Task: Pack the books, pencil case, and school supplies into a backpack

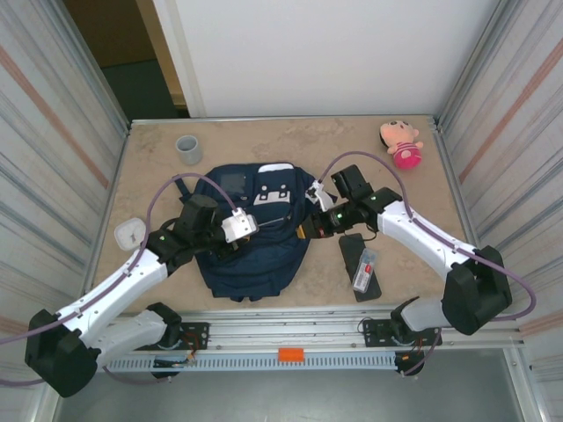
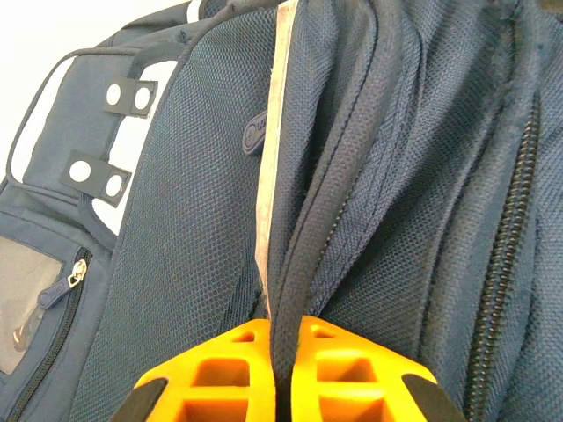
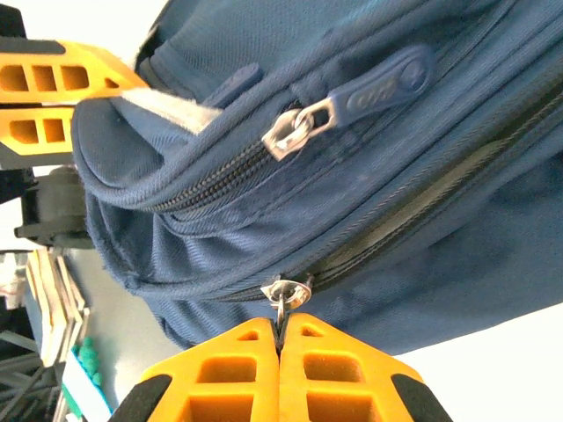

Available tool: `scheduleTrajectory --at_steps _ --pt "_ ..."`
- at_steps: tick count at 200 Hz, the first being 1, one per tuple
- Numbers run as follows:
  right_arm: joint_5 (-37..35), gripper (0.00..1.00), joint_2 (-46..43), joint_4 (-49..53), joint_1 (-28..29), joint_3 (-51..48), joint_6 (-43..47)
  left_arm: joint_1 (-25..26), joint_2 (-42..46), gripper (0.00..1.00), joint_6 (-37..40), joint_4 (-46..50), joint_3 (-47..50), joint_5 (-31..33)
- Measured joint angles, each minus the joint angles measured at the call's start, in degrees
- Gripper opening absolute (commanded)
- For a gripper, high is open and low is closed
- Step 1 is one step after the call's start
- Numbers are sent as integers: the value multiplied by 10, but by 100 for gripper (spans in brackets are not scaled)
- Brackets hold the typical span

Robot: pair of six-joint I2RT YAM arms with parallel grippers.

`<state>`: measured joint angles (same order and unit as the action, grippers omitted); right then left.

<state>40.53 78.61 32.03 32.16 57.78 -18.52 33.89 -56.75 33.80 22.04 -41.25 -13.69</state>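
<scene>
Backpack [image 1: 255, 264]: one, navy, lying flat in the middle of the table [image 1: 290, 141], closer to the near edge than the far one.

Grippers: two, both on the bag.
- Left gripper [image 2: 280, 352]: orange fingers pinched shut on a piped fabric seam [image 2: 303, 237] of the bag. Its arm covers the bag's left side.
- Right gripper [image 3: 280, 343]: fingers clamped on a small metal zip pull [image 3: 286, 294] at the bag's right side. The lower part of the pull is hidden between the pads.

Zip sliders seen from the right wrist: two. The second [image 3: 295, 132] carries a blue tab and is free.

Pencil case [image 1: 350, 251]: one, black, just right of the bag near the near edge.

Packet [image 1: 365, 268]: one, whitish with red, lying on the case. The print is too small to read.

Other items, one each:
- grey cup [image 1: 188, 149], far-left corner
- white square object [image 1: 130, 233], left edge
- pink plush toy [image 1: 401, 143], far-right corner
</scene>
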Motion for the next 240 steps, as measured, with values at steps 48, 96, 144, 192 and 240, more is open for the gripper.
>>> scheduleTrajectory --at_steps 48,96,144,192,240 --pt "-3 16 -7 -66 9 -51 -55 0 0 0 -11 -6 0 -3" --pt "-3 17 -19 -150 9 -108 -96 0 10 0 -21 -14 0 -4" --pt "-49 0 -71 -156 10 -116 -112 6 9 0 -35 -25 2 15" --pt "-104 0 -80 -122 17 -88 -100 19 -15 0 -67 -45 0 50" --pt "-114 0 -37 -95 95 -11 -91 19 -28 0 -113 -60 -10 94"
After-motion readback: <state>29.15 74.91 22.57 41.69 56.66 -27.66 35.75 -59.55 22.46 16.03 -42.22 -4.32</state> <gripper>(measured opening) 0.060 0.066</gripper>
